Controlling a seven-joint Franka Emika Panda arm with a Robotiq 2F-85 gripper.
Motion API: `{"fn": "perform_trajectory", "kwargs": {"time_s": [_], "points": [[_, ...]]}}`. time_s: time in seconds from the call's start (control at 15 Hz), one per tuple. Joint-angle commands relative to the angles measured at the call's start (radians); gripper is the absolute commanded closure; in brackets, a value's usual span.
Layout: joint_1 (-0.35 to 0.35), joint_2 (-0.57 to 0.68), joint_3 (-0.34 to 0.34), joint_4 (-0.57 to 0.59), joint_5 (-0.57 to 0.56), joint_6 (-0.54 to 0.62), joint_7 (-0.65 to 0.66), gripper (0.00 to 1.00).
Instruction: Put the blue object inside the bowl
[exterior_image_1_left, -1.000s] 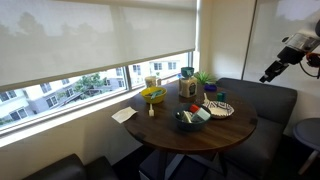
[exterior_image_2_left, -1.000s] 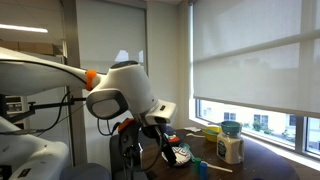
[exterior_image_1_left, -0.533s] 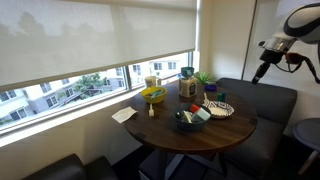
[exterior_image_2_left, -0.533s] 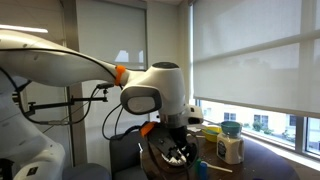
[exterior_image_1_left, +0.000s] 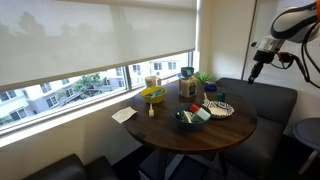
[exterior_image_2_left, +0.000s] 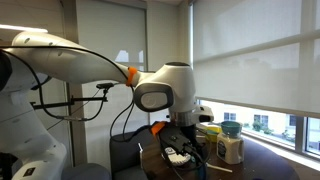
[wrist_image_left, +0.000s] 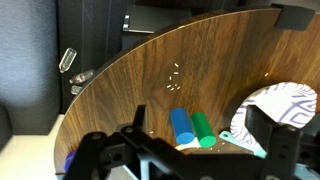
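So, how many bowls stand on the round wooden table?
2: the yellow bowl by the window and the dark bowl near the table's middle. The containers may hide others.

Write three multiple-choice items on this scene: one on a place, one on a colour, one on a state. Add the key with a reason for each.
1. In the wrist view, the blue object lies:
A) on the patterned plate
B) right beside the green object
C) on the floor

2. The bowl nearest the window is:
A) red
B) white
C) yellow

3. The gripper is:
A) empty, up in the air
B) shut on the blue object
C) pressing on the plate

Key: 1 B, the two lie side by side; 2 C, its rim shows yellow; 3 A, it hangs high, over the table, with nothing between its jaws.
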Motion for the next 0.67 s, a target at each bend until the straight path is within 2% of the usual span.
{"fn": "perform_trajectory", "kwargs": {"time_s": [0.0, 0.13, 0.27, 0.47, 0.6], "points": [[-0.044, 0.054, 0.040, 0.010, 0.055, 0.056, -0.011, 0.00], [-0.042, 0.110, 0.045, 0.044, 0.077, 0.084, -0.042, 0.00], [-0.052, 0.150, 0.064, 0.067, 0.012, 0.052, -0.129, 0.00], [-0.065, 0.165, 0.083, 0.086, -0.004, 0.000, -0.276, 0.00], [-0.084, 0.191, 0.110, 0.107, -0.072, 0.061, -0.311, 0.00]]}}
